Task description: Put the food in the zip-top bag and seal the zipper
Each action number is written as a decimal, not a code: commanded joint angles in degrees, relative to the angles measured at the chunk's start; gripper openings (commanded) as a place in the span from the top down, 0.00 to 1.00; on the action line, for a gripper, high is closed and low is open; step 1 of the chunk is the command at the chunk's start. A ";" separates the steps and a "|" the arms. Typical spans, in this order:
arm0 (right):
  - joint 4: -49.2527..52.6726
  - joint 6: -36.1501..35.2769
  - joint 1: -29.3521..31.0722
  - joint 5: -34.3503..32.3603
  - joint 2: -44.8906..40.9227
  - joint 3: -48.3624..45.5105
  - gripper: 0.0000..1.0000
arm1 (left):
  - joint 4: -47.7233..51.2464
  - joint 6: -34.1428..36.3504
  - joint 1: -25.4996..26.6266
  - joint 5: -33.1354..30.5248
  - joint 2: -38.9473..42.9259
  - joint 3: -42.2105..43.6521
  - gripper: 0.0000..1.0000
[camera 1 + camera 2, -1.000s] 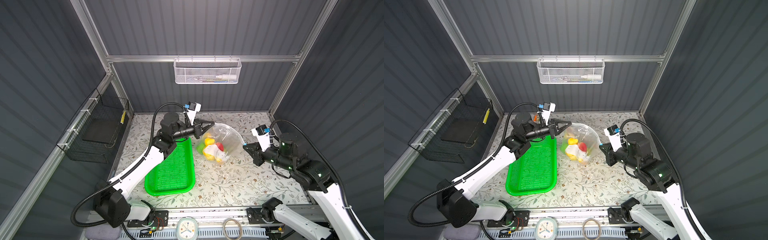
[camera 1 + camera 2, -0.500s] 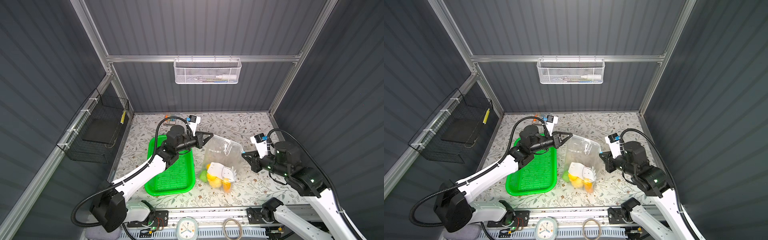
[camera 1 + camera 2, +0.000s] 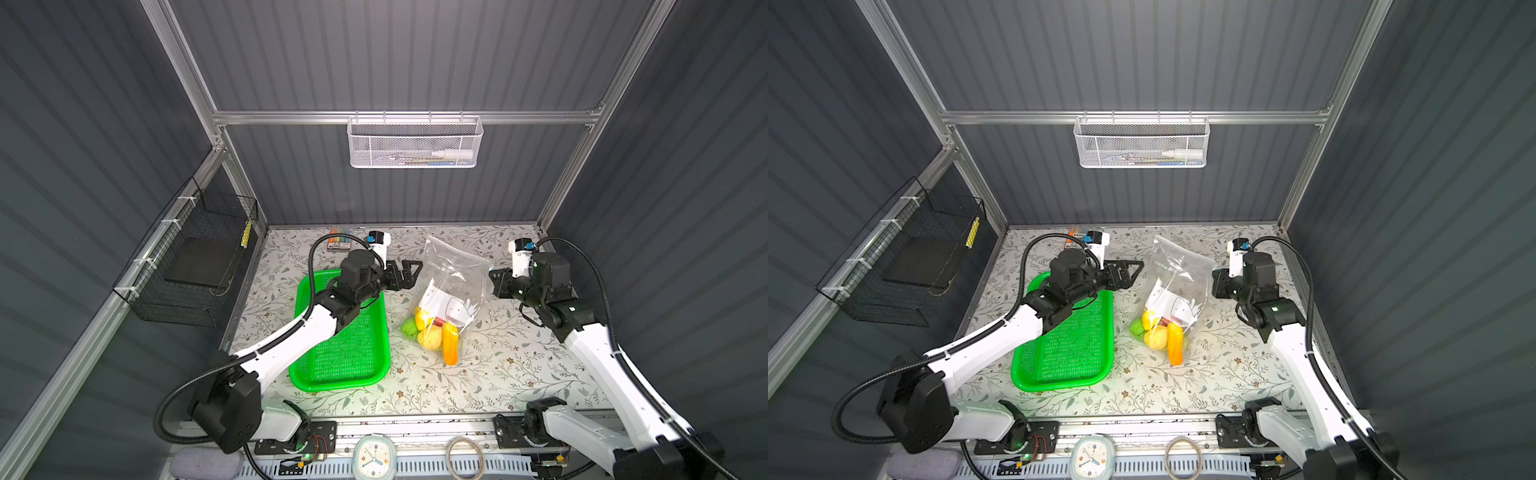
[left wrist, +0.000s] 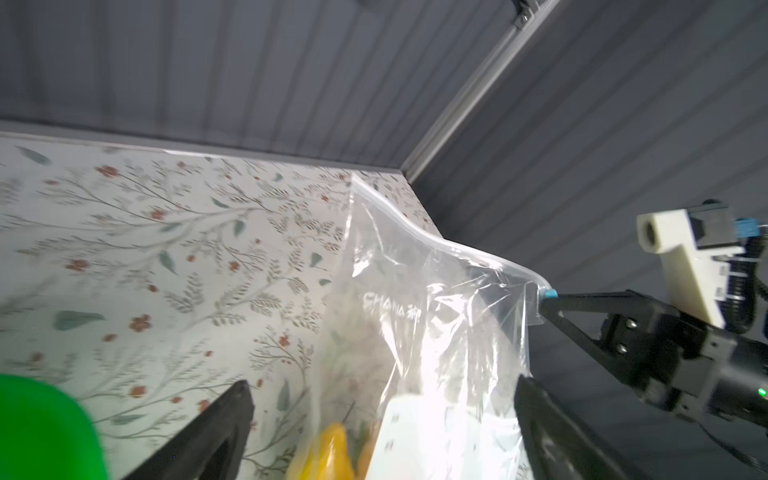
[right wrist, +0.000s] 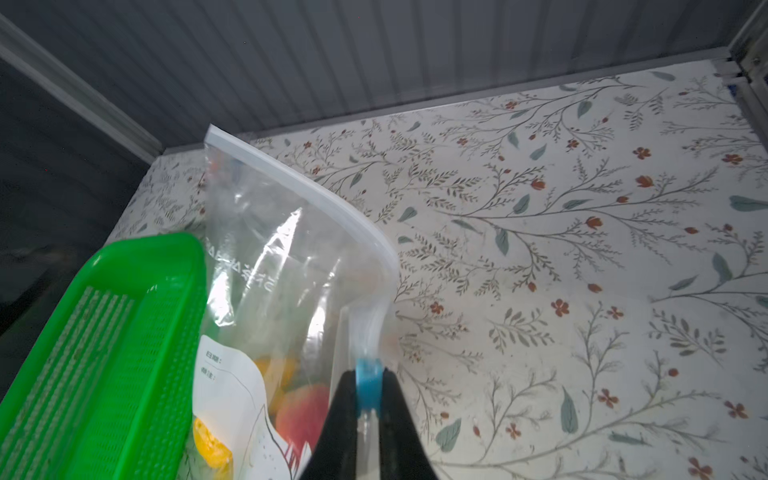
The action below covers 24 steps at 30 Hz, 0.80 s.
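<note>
The clear zip-top bag (image 3: pixel 453 270) (image 3: pixel 1179 270) is held up slanted over the table's middle, its white label patch (image 3: pixel 449 305) facing up. The food (image 3: pixel 436 332) (image 3: pixel 1160 334) is bunched in its near end: yellow, green, red and orange pieces. My right gripper (image 5: pixel 369 390) (image 3: pixel 492 282) is shut on the zipper's light-blue slider (image 5: pixel 368 380) (image 4: pixel 549 294) at the bag's right corner. The zipper strip (image 5: pixel 316 187) runs as one flat band to the far corner. My left gripper (image 4: pixel 382 382) (image 3: pixel 411 274) stands open beside the bag's left edge, holding nothing.
A green perforated tray (image 3: pixel 345 353) (image 5: pixel 104 332) lies left of the bag, under my left arm. A box of markers (image 3: pixel 340 243) sits at the table's back edge. A white mesh basket (image 3: pixel 413 141) hangs on the back wall and a black wire basket (image 3: pixel 199 266) on the left wall.
My left gripper has let go of the bag's left corner and opened. The bag, held up between both grippers before, now rests its food end on the table. The right grip is unchanged.
</note>
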State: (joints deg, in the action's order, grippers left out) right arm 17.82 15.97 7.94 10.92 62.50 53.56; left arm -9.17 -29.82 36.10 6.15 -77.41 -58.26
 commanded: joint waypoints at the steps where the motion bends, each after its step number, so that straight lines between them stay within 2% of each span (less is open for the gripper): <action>1: -10.31 4.15 -4.83 6.46 7.50 0.04 1.00 | 6.49 5.72 -4.71 -8.26 4.64 -2.00 0.00; 4: -13.02 4.94 -8.39 10.91 16.03 2.50 1.00 | 8.14 4.82 -11.25 -8.60 7.78 1.65 0.00; 9: -14.81 7.10 -12.94 16.54 28.94 7.52 1.00 | 12.17 7.82 -17.68 -13.80 12.12 6.80 0.00; 10: -14.94 7.23 -13.29 17.13 30.66 8.29 0.99 | 12.41 7.87 -18.85 -13.94 12.71 7.71 0.00; 13: -14.16 6.73 -13.69 16.84 34.52 10.39 0.87 | 12.51 7.76 -22.83 -13.73 13.96 10.30 0.00; 14: -14.18 6.58 -13.66 16.24 34.86 10.52 0.80 | 12.46 7.56 -24.26 -13.65 14.20 11.04 0.00; 18: -14.17 5.33 -13.67 11.42 32.16 9.11 0.36 | 11.54 7.85 -30.62 -13.35 13.73 13.35 0.00; 19: -13.66 4.48 -13.68 10.20 31.11 8.71 0.21 | 11.23 7.80 -32.30 -13.21 13.53 13.66 0.00; 20: -12.93 3.38 -13.69 8.99 29.64 8.22 0.02 | 10.76 7.92 -34.21 -12.84 13.23 14.19 0.00; 24: -11.09 -0.07 -13.79 0.91 22.90 4.03 0.01 | 8.06 7.36 -40.62 -13.05 12.63 15.96 0.00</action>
State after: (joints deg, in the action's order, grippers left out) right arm 5.17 19.22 -5.80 18.35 89.65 60.20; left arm 1.45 -23.22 -1.65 -6.26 -64.40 -43.77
